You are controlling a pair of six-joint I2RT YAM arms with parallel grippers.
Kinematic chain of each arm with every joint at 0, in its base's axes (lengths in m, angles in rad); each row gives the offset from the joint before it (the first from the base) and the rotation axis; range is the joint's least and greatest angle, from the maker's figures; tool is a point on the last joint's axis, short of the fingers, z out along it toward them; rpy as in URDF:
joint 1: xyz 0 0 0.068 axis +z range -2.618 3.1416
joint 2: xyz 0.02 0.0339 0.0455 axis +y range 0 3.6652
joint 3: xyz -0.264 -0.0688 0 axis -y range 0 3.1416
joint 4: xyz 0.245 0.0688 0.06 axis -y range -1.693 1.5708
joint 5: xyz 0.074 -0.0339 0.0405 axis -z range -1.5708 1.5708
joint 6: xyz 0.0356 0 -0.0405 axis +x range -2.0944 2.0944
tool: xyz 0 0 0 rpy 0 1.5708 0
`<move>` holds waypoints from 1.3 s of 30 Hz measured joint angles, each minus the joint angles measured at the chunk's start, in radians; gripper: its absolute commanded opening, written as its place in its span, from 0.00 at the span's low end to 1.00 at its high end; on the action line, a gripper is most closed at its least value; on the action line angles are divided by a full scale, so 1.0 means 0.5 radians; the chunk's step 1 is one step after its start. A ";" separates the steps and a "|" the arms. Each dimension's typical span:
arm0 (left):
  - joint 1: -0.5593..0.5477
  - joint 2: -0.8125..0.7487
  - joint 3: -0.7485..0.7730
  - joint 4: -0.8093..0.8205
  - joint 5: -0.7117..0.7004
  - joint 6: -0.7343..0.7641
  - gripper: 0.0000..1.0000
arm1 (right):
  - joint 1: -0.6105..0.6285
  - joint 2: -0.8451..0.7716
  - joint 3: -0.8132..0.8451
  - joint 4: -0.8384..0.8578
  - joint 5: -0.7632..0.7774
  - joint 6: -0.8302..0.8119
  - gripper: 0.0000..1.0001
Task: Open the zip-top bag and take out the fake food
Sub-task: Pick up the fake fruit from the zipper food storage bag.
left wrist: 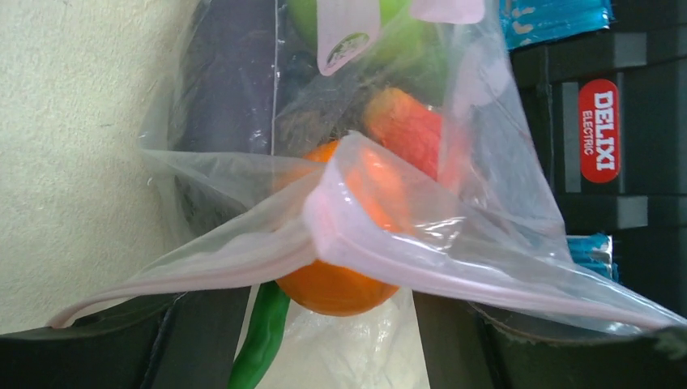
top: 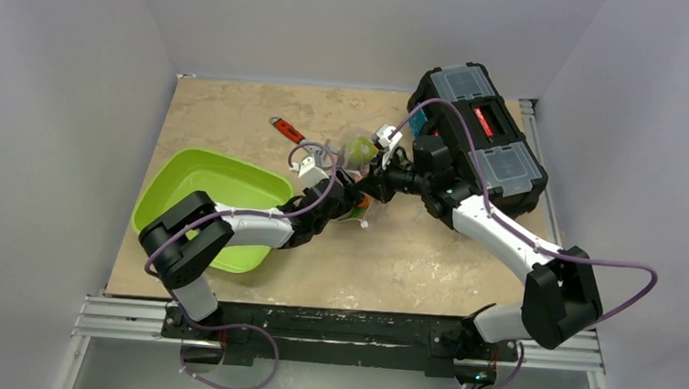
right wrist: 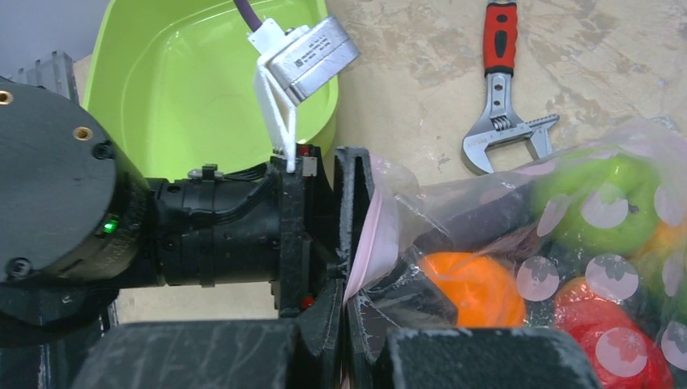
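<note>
The zip-top bag (top: 355,151) is held up at the table's centre between both arms. My right gripper (right wrist: 347,324) is shut on the bag's pink zip strip (right wrist: 369,235). My left gripper (left wrist: 332,306) is open at the bag's mouth, with the zip strip (left wrist: 421,259) draped across both fingers. Between those fingers sit an orange round fruit (left wrist: 340,285) and a slim green pod (left wrist: 259,332); neither finger visibly touches them. Deeper in the bag (left wrist: 486,203) I see a red piece (left wrist: 409,126) and a dark eggplant (left wrist: 231,81). The right wrist view shows the orange fruit (right wrist: 474,288) and a green apple (right wrist: 603,203) through the plastic.
A green tray (top: 213,181) lies left of the bag, under the left arm. A red-handled wrench (top: 288,129) lies on the table behind it. A black toolbox (top: 478,131) stands at the back right, to the right of the bag.
</note>
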 measured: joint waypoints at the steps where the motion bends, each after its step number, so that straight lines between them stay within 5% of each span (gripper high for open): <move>1: 0.002 0.025 0.023 -0.019 0.002 -0.028 0.70 | -0.001 0.004 0.000 -0.001 0.000 -0.002 0.00; 14: 0.014 0.306 0.338 -0.347 -0.013 -0.343 0.61 | -0.008 0.105 0.001 -0.021 0.040 -0.018 0.00; 18: 0.034 0.333 0.343 -0.321 -0.010 -0.446 0.47 | -0.009 0.108 0.001 -0.039 0.045 -0.021 0.00; 22: 0.056 0.351 0.343 -0.262 -0.005 -0.489 0.11 | -0.020 0.108 0.001 -0.057 0.044 -0.026 0.00; 25: 0.075 0.352 0.304 -0.171 0.012 -0.477 0.00 | -0.040 0.108 0.001 -0.073 0.041 -0.030 0.00; 39: 0.098 0.075 0.026 0.011 0.309 -0.252 0.00 | -0.099 0.108 0.001 -0.108 0.037 -0.089 0.00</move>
